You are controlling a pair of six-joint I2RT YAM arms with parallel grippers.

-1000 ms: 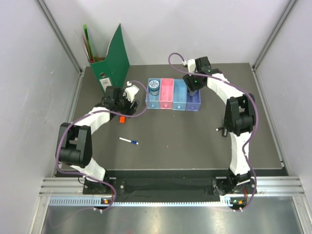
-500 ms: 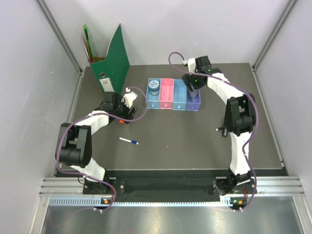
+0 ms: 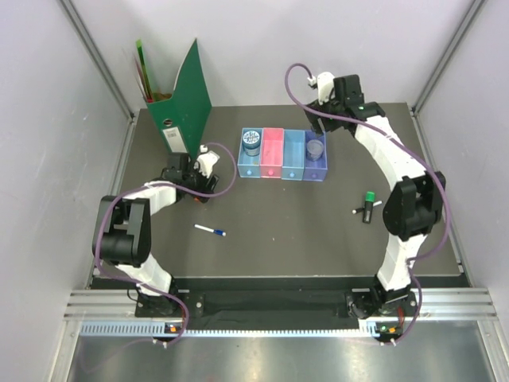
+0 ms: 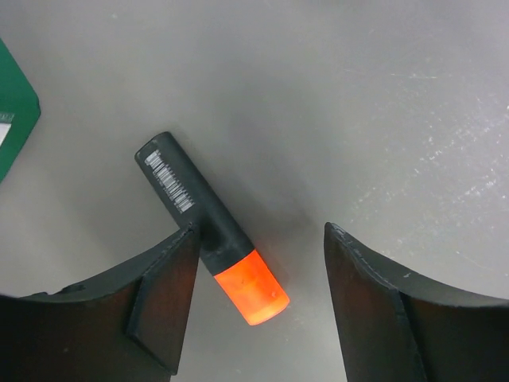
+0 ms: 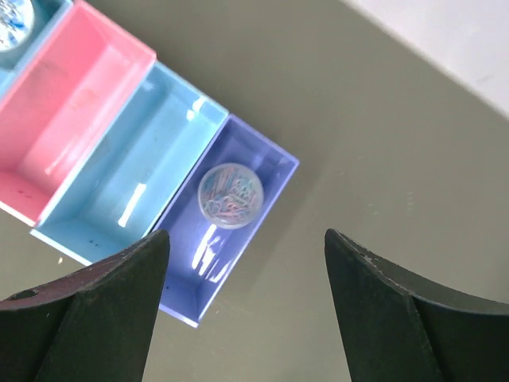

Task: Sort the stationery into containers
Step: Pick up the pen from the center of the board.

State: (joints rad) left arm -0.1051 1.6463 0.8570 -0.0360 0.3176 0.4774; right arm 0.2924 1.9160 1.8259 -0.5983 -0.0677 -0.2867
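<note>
Only left wrist shows barcode (image 4: 172,181) on highlighter (image 4: 219,235)

Left wrist view: part of the orange-and-black highlighter (image 4: 208,224) barrel is hidden behind one finger (image 4: 163,294) at 7 o'clock. The green folder (image 4: 14,119) is cut off by the edge at 9 o'clock.

Overhead view: only a bit of the highlighter's orange end can be made out beneath the left gripper (image 3: 196,189).

Right wrist view: the blue tray (image 5: 44,22) and its disc (image 5: 9,12) are cropped at 11 o'clock.
</note>
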